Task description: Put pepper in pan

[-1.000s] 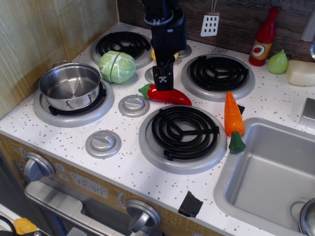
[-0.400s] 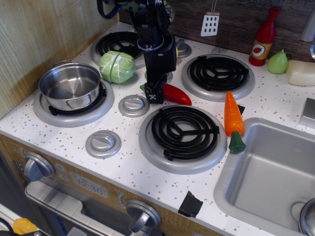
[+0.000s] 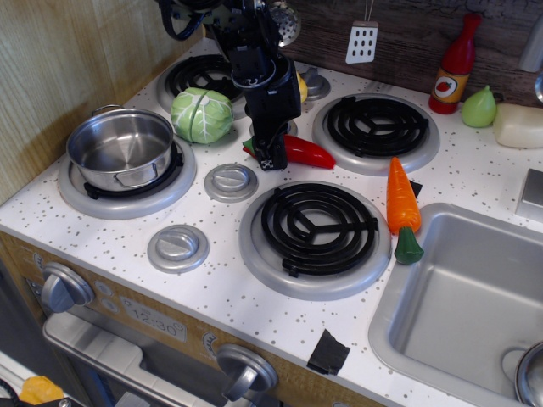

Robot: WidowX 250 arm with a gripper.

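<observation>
The red pepper lies between the two back burners and the front burner, its pointed tip to the right. My gripper comes down from above and is shut on the pepper's left end, where a bit of its green stem shows. The pepper looks slightly raised off the countertop. The pan, a shiny steel pot with loop handles, stands empty on the front left burner, well to the left of the gripper.
A green cabbage sits between the gripper and the pan. An orange carrot lies right of the front burner, beside the sink. A ketchup bottle and a green pear stand at the back right.
The gripper moved left to the pepper's stem end and closed on it. The pepper has since shifted slightly up and back.
</observation>
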